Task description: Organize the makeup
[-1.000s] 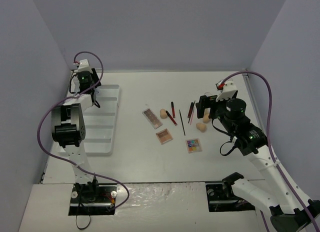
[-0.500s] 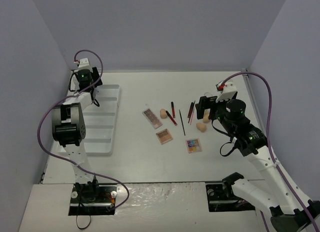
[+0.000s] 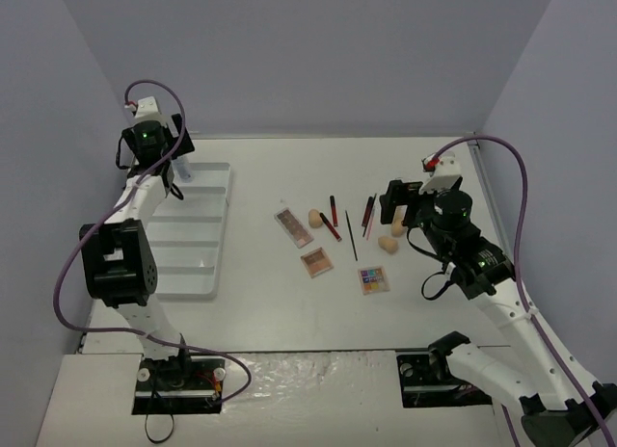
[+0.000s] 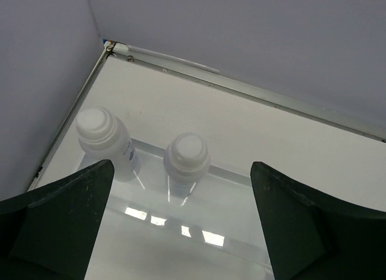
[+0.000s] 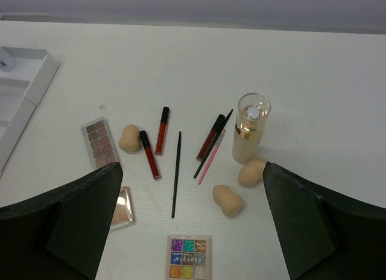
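Holding nothing in the left gripper (image 4: 181, 213): fingers spread wide, hanging over the far end of the white slotted tray (image 3: 193, 259). Just beyond, standing upright in the farthest slot, 2 white-capped bottles, the left one (image 4: 99, 132) and the right one (image 4: 187, 156), side by side and apart.

Holding nothing in the right gripper (image 5: 193, 219) either, equally wide open, poised over the loose makeup right of centre: upright amber bottle (image 5: 250, 135), 3 peach sponges (image 5: 229, 200), 3 flat palettes (image 5: 101, 141), a scatter of thin pencils and brushes (image 5: 176, 174). All of it judged unsorted, well apart from the tray.

Could tip either white-capped bottle with a sideways swing of the wide left fingers on pulling away. Could topple the amber bottle by reaching carelessly for the sponge just beside its foot. Could pinch 2 pencils at once, or send 1 rolling, given such close spacing. Could skid a palette instead of lifting it.
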